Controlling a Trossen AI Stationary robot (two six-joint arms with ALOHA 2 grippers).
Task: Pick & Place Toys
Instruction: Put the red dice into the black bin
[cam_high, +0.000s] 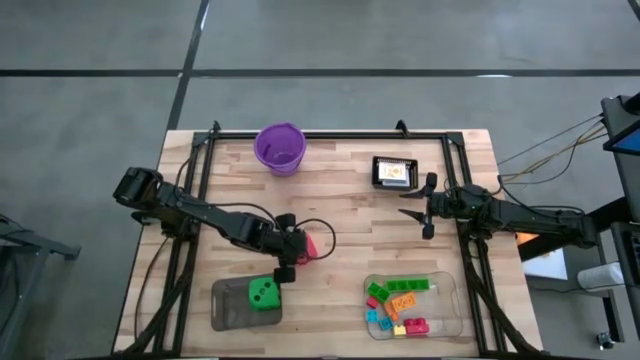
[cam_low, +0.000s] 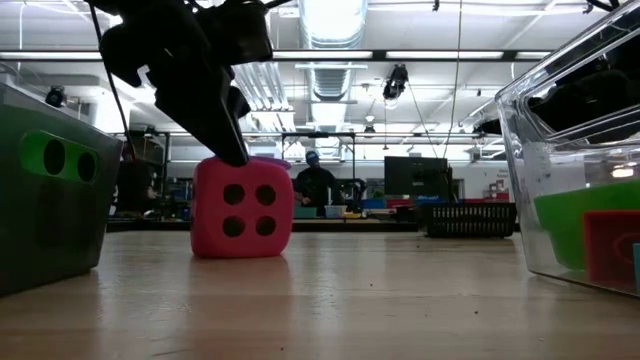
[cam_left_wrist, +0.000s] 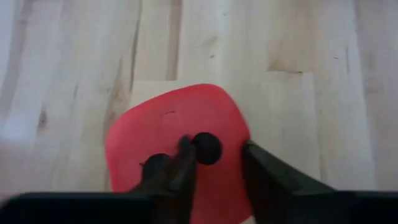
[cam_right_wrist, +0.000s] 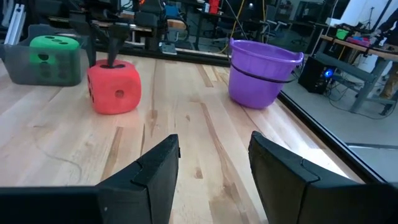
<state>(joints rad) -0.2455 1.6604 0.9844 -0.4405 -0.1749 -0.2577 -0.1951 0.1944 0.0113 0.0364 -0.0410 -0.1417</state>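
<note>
Left tool (cam_left_wrist: 214, 177) sits on top of the red die (cam_left_wrist: 177, 140), fingers pushed into the upper face with a narrow gap between them, pinching a fold of what reads as a soft face rather than spanning the cube. Die is not off the surface (cam_high: 340, 215) yet; in the low view it rests flat on the wood.

Step in hand looks like grasping the die for a move to the grey tray (cam_high: 228, 305), just beside it, which already holds the green die (cam_high: 263, 293). To do it well:
- confirm the pinch is deep enough before lifting; a shallow fold probably slips
- lift straight up, slowly, and watch for the die swinging or rolling off the fingers
- clear the tray wall and the green die before lowering

Orientation: cube, so no real long axis. It stands square on 1 face, the 4-dot face toward the low camera, a 1-dot face toward the right arm.

Right tool (cam_right_wrist: 211, 158) waits near the far right of the surface, half open, holding nothing, well apart from the die. Purple cup (cam_high: 280, 147) and clear tray (cam_high: 450, 290) of bricks (cam_high: 398, 303) are not involved.
</note>
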